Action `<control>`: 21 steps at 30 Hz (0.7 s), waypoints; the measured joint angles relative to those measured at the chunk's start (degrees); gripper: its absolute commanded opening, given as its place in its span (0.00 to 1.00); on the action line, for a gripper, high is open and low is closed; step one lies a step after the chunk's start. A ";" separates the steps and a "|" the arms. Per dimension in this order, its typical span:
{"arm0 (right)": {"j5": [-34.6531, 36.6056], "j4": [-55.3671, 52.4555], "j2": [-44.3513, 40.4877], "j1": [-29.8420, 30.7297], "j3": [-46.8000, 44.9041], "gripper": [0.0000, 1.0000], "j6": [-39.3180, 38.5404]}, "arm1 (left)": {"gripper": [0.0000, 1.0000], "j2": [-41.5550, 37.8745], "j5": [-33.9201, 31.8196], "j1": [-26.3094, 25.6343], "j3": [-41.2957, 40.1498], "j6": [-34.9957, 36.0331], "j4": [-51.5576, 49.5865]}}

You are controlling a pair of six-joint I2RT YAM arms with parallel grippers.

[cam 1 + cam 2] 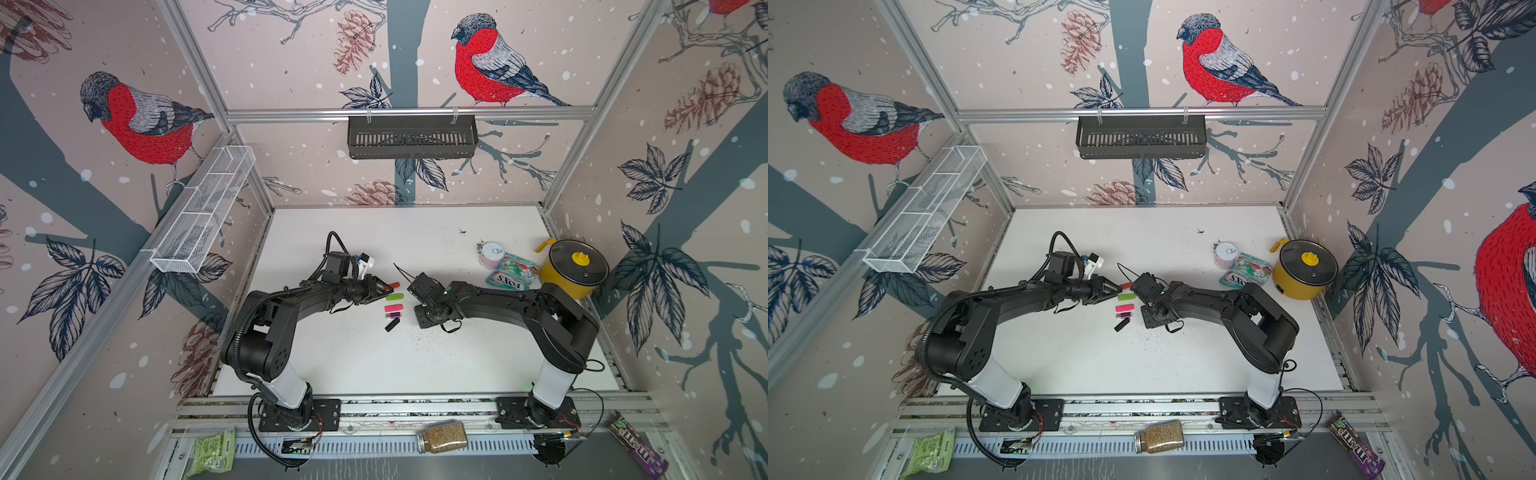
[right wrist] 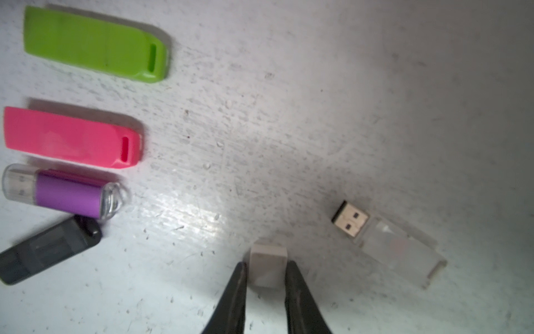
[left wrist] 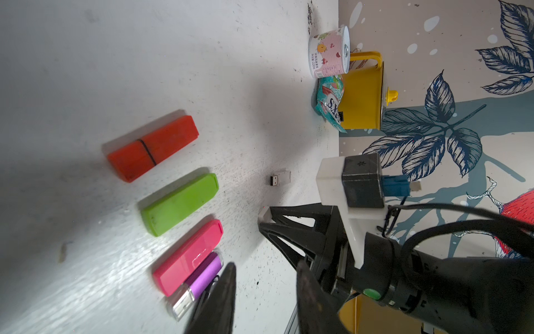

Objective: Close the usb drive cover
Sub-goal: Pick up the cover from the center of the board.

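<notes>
**A:** Okay, the right gripper is down at the white table, fingers pressed against both sides of the small white cap. That's a pinch.

**B:** And the clear usb drive?

**A:** Lying flat, metal plug bare, no cap on it. It's well apart from the pink drive, out on the right arm's side. The cap sits between the two, nearer the clear one.

**B:** Left gripper?

**A:** Fingers parted, nothing between them. It hangs on the left arm's side of the row, farther out than the pink drive, close to the orange drive.

**B:** The row itself?

**A:** Green drive next to the pink drive, between it and the orange. On the pink drive's other side, just beside it, the purple drive, then the black drive, angled.
</notes>
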 measured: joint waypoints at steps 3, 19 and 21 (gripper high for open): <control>0.00 -0.07 0.00 0.00 0.02 0.19 -0.11 | 0.36 0.02 0.00 0.00 0.00 0.00 0.00; -3.50 3.13 -4.11 0.52 0.94 0.18 -22.36 | 0.36 1.36 1.33 -0.07 0.11 -0.04 0.50; -5.01 4.42 -5.03 0.42 0.81 0.18 -26.71 | 0.36 1.70 1.99 -0.26 0.11 -0.04 1.07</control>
